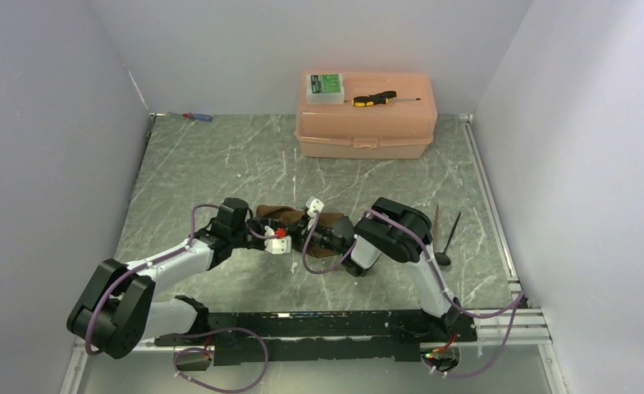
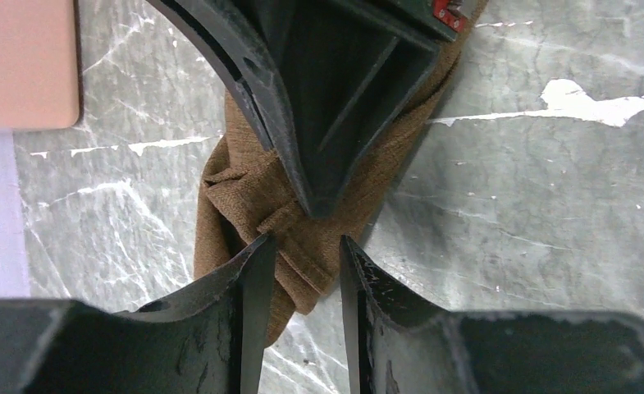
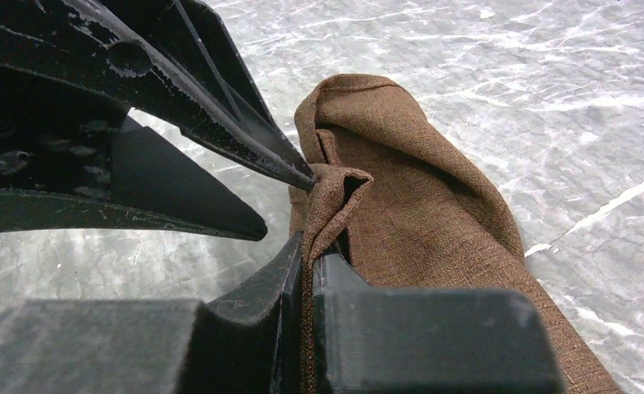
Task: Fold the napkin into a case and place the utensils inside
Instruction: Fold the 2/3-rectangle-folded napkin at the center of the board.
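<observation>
The brown napkin [image 1: 284, 214] is bunched in the middle of the table, pulled up between both grippers. My right gripper [image 3: 308, 246] is shut on a folded edge of the napkin [image 3: 433, 213], which drapes away to the right. Facing it from the left, my left gripper [image 2: 305, 243] stands open around a hemmed corner of the napkin [image 2: 302, 246]; the cloth touches its left finger only. In the top view the left gripper [image 1: 290, 232] and right gripper [image 1: 312, 230] meet tip to tip. The dark utensils [image 1: 446, 238] lie on the table at the right, apart from both arms.
A pink plastic box [image 1: 366, 123] stands at the back, carrying a small green box [image 1: 325, 86] and a yellow-and-black screwdriver [image 1: 376, 98]. A blue-and-red screwdriver [image 1: 197, 116] lies at the far left corner. Grey walls close in three sides.
</observation>
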Available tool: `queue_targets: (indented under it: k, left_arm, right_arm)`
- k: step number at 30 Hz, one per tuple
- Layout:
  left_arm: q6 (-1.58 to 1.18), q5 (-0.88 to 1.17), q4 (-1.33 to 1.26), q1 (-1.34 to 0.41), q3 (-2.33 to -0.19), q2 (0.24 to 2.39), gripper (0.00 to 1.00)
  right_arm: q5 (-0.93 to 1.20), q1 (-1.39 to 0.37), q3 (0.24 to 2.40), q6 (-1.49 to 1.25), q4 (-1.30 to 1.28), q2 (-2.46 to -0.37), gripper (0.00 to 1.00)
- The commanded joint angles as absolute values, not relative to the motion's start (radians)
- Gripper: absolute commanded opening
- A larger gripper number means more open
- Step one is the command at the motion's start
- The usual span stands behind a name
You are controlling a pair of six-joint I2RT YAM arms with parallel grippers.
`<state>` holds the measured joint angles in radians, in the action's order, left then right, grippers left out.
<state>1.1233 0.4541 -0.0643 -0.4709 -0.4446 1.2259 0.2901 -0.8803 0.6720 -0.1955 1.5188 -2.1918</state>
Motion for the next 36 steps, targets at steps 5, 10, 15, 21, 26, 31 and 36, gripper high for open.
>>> queue_targets:
  k: [5, 10, 15, 21, 26, 31, 36]
  left_arm:
    - [1.109, 0.465, -0.123, -0.475, -0.459, 1.192, 0.4]
    - [1.1, 0.47, -0.118, -0.476, -0.455, 1.187, 0.4]
    - [1.104, 0.459, -0.128, -0.477, -0.449, 1.203, 0.4]
    - [1.108, 0.473, -0.109, -0.477, -0.457, 1.219, 0.35]
    - [1.113, 0.469, -0.107, -0.48, -0.449, 1.22, 0.29]
    - [1.115, 0.441, -0.146, -0.488, -0.437, 1.239, 0.29]
    - [1.106, 0.399, -0.19, -0.515, -0.432, 1.281, 0.3]
  right_arm:
    - [0.317, -0.877, 0.691, -0.218, 1.706, -2.2, 0.0]
    - [0.318, -0.876, 0.69, -0.218, 1.704, -2.197, 0.0]
    - [0.321, -0.876, 0.694, -0.22, 1.703, -2.194, 0.0]
    - [0.319, -0.877, 0.694, -0.22, 1.699, -2.192, 0.0]
    - [0.316, -0.874, 0.692, -0.225, 1.704, -2.194, 0.0]
    - [0.319, -0.873, 0.694, -0.232, 1.71, -2.197, 0.0]
    - [0.317, -0.871, 0.695, -0.236, 1.709, -2.2, 0.0]
